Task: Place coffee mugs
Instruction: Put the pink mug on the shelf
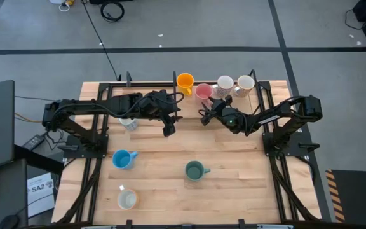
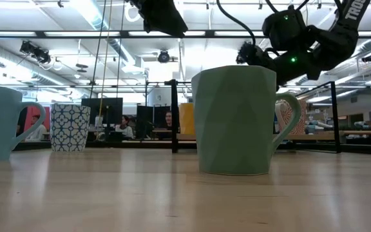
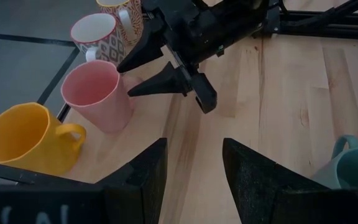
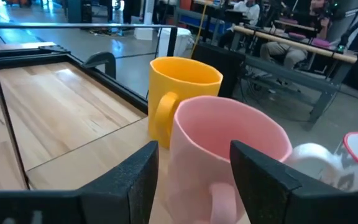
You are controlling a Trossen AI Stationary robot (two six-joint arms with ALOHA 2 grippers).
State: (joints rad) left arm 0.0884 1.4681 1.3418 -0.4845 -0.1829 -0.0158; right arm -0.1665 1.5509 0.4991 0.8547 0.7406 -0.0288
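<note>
At the table's far edge stand an orange mug (image 1: pixel 184 81), a pink mug (image 1: pixel 203 91) and two white patterned mugs (image 1: pixel 225 84), all on their bases. My right gripper (image 4: pixel 194 180) is open just on the near side of the pink mug (image 4: pixel 229 149). Its fingers (image 3: pixel 157 86) stand either side of the mug's handle (image 4: pixel 219 202) without touching it. My left gripper (image 1: pixel 169 130) hangs open above the table's middle, holding nothing. A light blue mug (image 1: pixel 123 159), a teal-green mug (image 1: pixel 194 170) and a cream mug (image 1: pixel 127 200) stand nearer the front.
A white patterned mug (image 1: pixel 128 123) stands under my left arm. Black frame rails (image 1: pixel 262 102) run along the table's far edge and sides. Bare wood lies between the far row and the front mugs. People sit at desks beyond the table.
</note>
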